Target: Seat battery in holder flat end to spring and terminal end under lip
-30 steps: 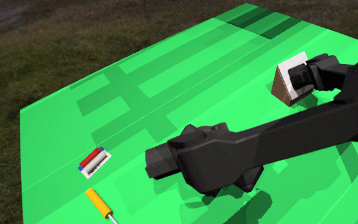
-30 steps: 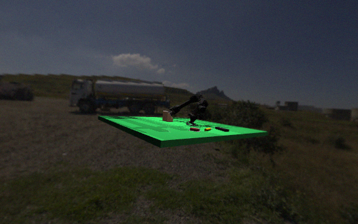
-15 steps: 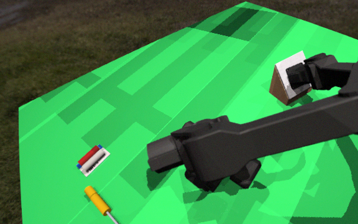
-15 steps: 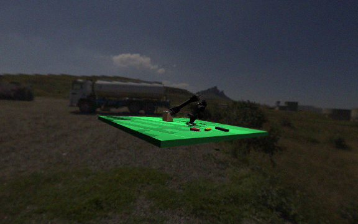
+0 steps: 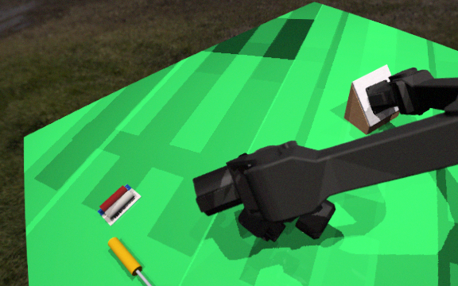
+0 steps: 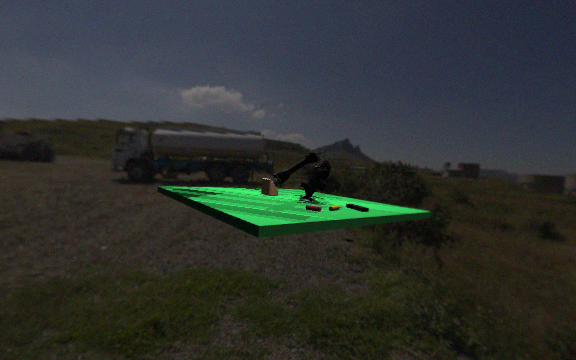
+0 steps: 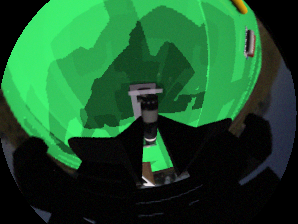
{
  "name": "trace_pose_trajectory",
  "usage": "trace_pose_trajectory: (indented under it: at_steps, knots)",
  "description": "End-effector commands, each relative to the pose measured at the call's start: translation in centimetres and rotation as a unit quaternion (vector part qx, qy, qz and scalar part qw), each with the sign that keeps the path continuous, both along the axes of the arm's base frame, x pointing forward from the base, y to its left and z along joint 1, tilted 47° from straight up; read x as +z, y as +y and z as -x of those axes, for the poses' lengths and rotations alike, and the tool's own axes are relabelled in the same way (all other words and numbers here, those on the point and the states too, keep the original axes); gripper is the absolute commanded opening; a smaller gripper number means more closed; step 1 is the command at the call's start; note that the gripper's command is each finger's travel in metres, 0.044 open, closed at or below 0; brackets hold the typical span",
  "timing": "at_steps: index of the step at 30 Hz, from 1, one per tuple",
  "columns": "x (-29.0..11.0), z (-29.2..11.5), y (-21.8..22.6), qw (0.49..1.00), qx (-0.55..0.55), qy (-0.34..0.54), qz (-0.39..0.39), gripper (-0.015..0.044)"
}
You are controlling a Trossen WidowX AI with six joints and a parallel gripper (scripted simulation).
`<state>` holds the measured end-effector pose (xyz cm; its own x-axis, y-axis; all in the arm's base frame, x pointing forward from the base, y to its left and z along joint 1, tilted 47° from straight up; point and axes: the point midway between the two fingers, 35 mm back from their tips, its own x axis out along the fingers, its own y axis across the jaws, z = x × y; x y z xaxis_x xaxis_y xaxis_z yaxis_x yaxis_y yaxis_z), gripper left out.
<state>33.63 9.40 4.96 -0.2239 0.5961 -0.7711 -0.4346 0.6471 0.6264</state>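
The battery holder (image 5: 119, 203) (image 6: 313, 207) is a small white frame. It lies flat on the green table (image 5: 229, 99) under my gripper, and shows small in the middle of the wrist view (image 7: 249, 42). My gripper (image 5: 293, 230) (image 6: 310, 194) (image 7: 149, 117) hangs low over the table, right over the holder. It is shut on the battery (image 7: 148, 115), a dark cylinder with a light end that sticks out ahead of the fingers. The arm hides the battery in the top and exterior views.
A screwdriver with a yellow handle (image 5: 123, 250) (image 6: 334, 207) lies to the left of the holder near the table's front edge. A brown wedge block with a white face (image 5: 357, 109) (image 6: 269, 187) stands at the back right, by the arm's base.
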Motion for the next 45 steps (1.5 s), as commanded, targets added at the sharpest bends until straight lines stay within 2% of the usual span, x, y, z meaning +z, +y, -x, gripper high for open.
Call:
trace_pose_trajectory:
  at_steps: [1, 45]
  knots:
    - [0.1, -0.1, 0.2, 1.000, -0.010, -0.011, -0.010, 0.0064]
    - [-0.2, 1.0, 0.4, 0.995, -0.067, -0.070, -0.037, 0.0064]
